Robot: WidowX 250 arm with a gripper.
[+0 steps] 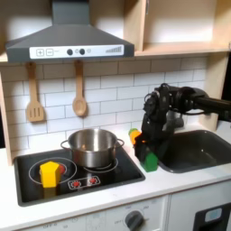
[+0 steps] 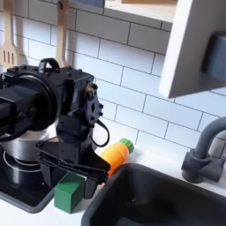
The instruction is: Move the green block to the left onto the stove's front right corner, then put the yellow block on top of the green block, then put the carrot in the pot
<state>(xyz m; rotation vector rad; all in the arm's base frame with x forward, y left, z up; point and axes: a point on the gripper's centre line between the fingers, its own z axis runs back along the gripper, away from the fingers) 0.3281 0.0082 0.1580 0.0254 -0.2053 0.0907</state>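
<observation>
First exterior view: gripper (image 1: 149, 152) lowered over the green block (image 1: 150, 163) beside the stove (image 1: 32, 188); its opening is obscured. Yellow block (image 1: 50, 173) on a burner; pot (image 1: 91, 147) behind.

Second exterior view: carrot (image 2: 115, 154) behind the block (image 2: 69, 193).

Largely hidden behind the gripper (image 1: 147, 150) in the first exterior view: the green block (image 1: 151, 163) and the carrot (image 1: 134, 135). Jaw opening impossible to tell in the first exterior view, wide in the second. Masked by the arm in the second exterior view: most of the pot (image 2: 21, 146) and the stove (image 2: 18, 185), both also cut by the second exterior view's left edge. Too blurred to read: the stove's knobs.
</observation>
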